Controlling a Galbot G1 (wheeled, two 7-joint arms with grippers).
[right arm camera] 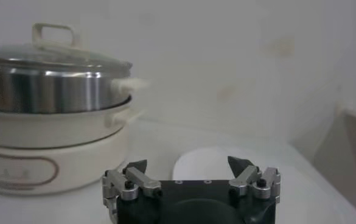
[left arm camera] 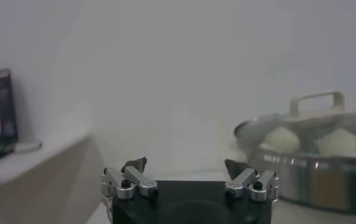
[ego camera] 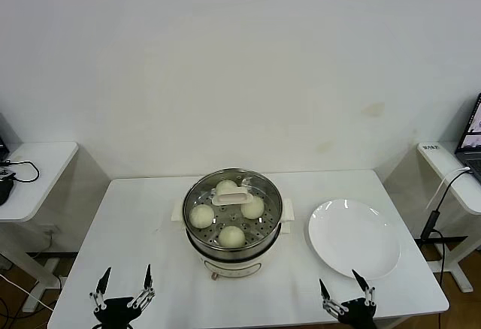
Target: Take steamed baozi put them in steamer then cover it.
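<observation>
Inspecting the white counter [ego camera: 143, 224] finds the round stainless-steel steamer on its cream-white electric base [ego camera: 234, 250] standing at centre, with four small cream-white steamed baozi [ego camera: 201, 215] on the perforated tray inside. The round clear glass cover with metal rim and cream-white handle [ego camera: 232, 196] sits on top. By my judgement the task's steps look complete.

The left gripper [ego camera: 122, 288] hangs at the counter's near edge on the left, fingers spread wide, holding nothing. The right gripper [ego camera: 346, 294] hangs at the near edge on the right, likewise wide and empty, near the flat round white plate [ego camera: 354, 238], which is bare.

Risks from here: the cover looks seated, but a nudge could slide it. Any forward sweep of the right arm could strike the plate.

The head view alone shows all four buns. The right wrist view shows the base's side wall and the cover rim against the pot; the left wrist view shows buns through the glass.
</observation>
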